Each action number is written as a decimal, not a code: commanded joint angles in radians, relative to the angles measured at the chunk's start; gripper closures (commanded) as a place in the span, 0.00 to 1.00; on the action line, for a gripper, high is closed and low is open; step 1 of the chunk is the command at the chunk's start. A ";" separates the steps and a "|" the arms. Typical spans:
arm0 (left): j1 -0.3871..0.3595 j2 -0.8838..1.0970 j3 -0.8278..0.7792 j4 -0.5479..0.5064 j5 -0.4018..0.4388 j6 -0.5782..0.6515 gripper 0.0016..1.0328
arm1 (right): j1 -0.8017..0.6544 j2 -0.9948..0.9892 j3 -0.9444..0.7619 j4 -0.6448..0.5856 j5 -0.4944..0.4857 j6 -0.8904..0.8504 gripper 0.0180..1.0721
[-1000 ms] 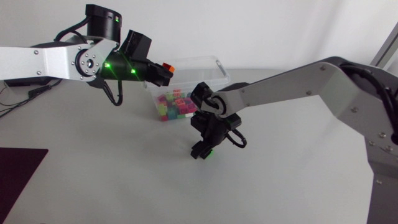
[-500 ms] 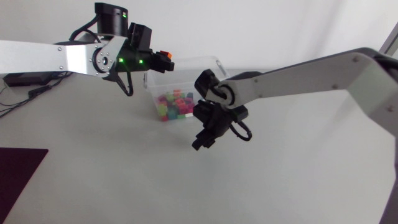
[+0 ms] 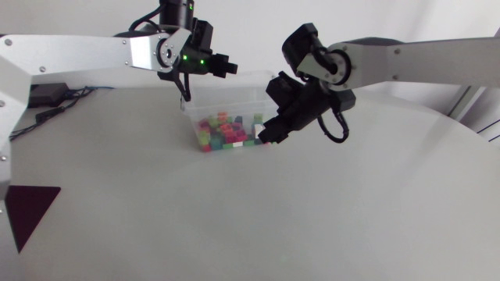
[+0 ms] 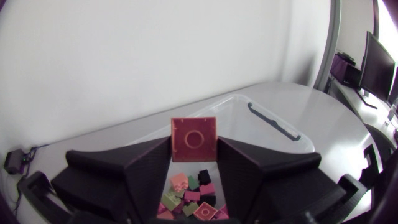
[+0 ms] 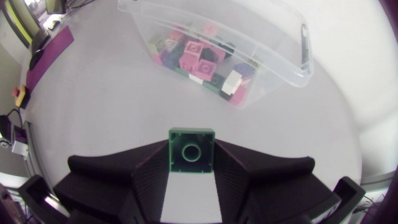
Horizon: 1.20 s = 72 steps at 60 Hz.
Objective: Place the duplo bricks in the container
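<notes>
- The left gripper [image 3: 222, 67] is matte black, with two broad wedge-shaped fingers set narrow. They clamp an orange-red duplo brick [image 4: 194, 138] from both sides.
- That brick is square and smooth plastic. Its hollow underside faces the wrist camera, showing a raised ring in the middle.
- Beneath and just ahead of this gripper lies the container [image 3: 244, 81], a clear, thin-walled rectangular plastic tub with rounded corners and a lipped rim. From above, the gripper hangs over its rear left corner.
- The right gripper [image 3: 267, 134] is the same black wedge type. Its fingers are closed to brick width on a green duplo brick [image 5: 191, 152], one pad on each side.
- The green brick is also square, glossy plastic, with its open underside and central tube facing the wrist camera.
- This gripper sits just beside the tub's front right corner. In its wrist view the tub lies ahead of the fingers, with bare table under the brick.
- Inside the tub is a loose heap of small bricks [image 3: 223, 131] in pink, green, yellow, white and dark colours.
- The table [image 3: 312, 218] is matt pale grey, with a dark maroon mat [image 3: 27, 209] at its left edge, well apart from the tub.
</notes>
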State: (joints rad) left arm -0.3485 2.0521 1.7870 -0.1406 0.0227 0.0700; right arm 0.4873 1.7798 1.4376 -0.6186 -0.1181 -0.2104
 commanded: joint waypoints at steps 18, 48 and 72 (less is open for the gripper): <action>0.000 -0.024 -0.014 -0.068 -0.004 -0.012 0.05 | -0.016 -0.017 0.075 0.106 -0.023 0.045 0.67; 0.048 -0.368 -0.308 -0.211 0.014 0.065 0.05 | 0.002 0.181 0.397 0.250 0.024 0.137 0.67; 0.078 -0.529 -0.472 -0.214 0.033 0.097 0.05 | 0.040 0.503 0.968 -0.171 0.041 0.157 0.04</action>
State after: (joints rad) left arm -0.2749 1.5669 1.3518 -0.3504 0.0475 0.1551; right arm 0.5186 2.2292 2.3314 -0.7372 -0.0849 -0.0746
